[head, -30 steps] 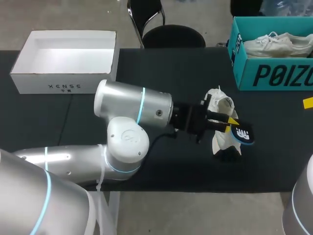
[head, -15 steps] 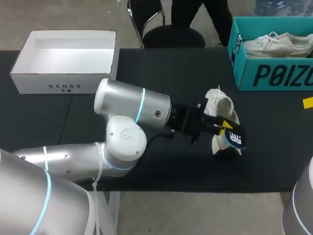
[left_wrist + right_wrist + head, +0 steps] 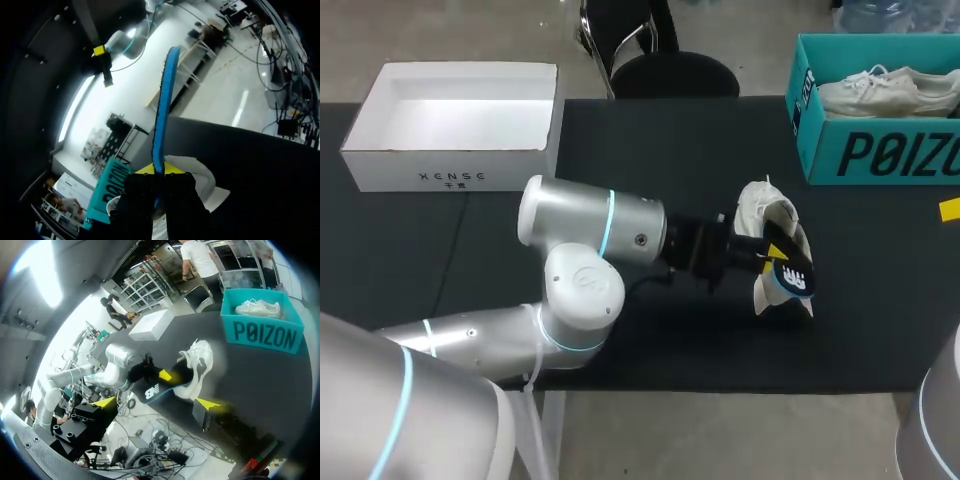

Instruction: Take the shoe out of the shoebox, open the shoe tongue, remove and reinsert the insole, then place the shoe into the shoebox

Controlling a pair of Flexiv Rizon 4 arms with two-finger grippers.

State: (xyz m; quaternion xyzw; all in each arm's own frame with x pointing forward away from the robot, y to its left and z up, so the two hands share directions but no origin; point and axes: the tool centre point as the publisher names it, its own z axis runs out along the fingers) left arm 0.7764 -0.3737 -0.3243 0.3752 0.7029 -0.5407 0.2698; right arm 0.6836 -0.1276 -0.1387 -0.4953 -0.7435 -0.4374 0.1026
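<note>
The shoe [image 3: 768, 210] is already out of the teal shoebox [image 3: 880, 150] and lies on the dark surface [image 3: 650, 150], directly under and just ahead of the left gripper [image 3: 772, 258]. The shoebox stands well apart from this gripper, further out and to the side, with another white shoe [image 3: 880, 90] inside.

The insole [image 3: 793, 280] is out of the shoe, or at least mostly out. The left gripper pinches it by one edge between its yellow tips. In the left wrist view the insole [image 3: 161, 110] stands on edge, straight out ahead of the left gripper [image 3: 159, 172], with the shoe [image 3: 200, 175] just below.

So the taking out seems done, and the removing of the insole also. Putting the insole back and returning the shoe to the shoebox are probably left. Whether the tongue is open cannot be seen clearly.

The right gripper [image 3: 156, 402] is spread wide and holds nothing. The shoe [image 3: 197, 365] lies ahead of it, well apart.

Compared with one second ago, the left gripper has drawn back a little toward its own arm. The insole stuck out past the side of the shoe then, and now it lies over the shoe's near end. This looks like the beginning of the reinsertion.
</note>
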